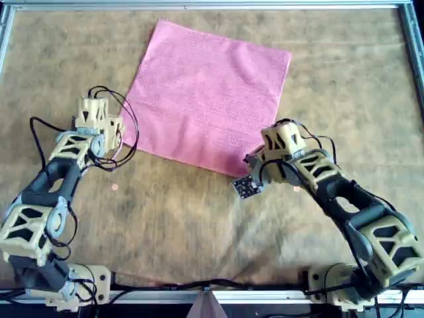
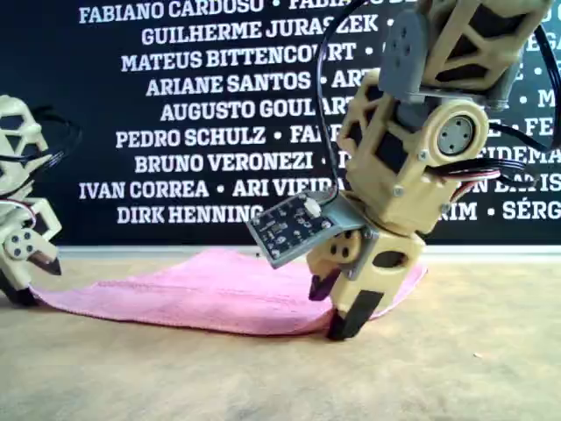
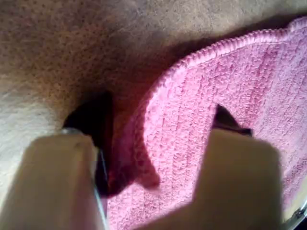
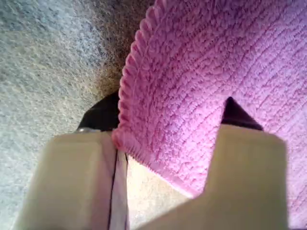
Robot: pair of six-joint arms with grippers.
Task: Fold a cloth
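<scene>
The cloth (image 1: pixel 209 93), pink & fuzzy, was laid flat on the brown surface (image 1: pixel 199 225), rotated so its corners pointed diagonally, w/ most of it in the far-centre part of the overhead view.

The left pincer (image 1: pixel 118 136) was seen at the cloth's corner toward the overhead view's left. In the left wrist view the cloth's edge (image 3: pixel 201 143) was curled up between the two fingers (image 3: pixel 240 182), w/ one finger on the bare surface side & the other over the fabric. The jaws stood apart around the corner; they were not seen pressed together on it.

The right pincer (image 1: pixel 255 162) was placed at the cloth's near corner, toward the overhead view's right. In the right wrist view the cloth's hemmed edge (image 4: pixel 192 96) was seen running between the fingers (image 4: pixel 249 177), w/ a gap of bare surface visible between them under the hem. These jaws were likewise spread around the corner, not clamped.

In the exterior view the right pincer (image 2: pixel 337 307) was seen tips-down at the cloth's (image 2: pixel 202 289) near edge, its dark tips touching the surface, w/ a small circuit board (image 2: pixel 294 226) mounted beside it. The left pincer (image 2: pixel 31 272) was seen low at the exterior view's left, at the cloth's left tip. A dark wall w/ white names (image 2: pixel 210 114) was seen behind.
</scene>
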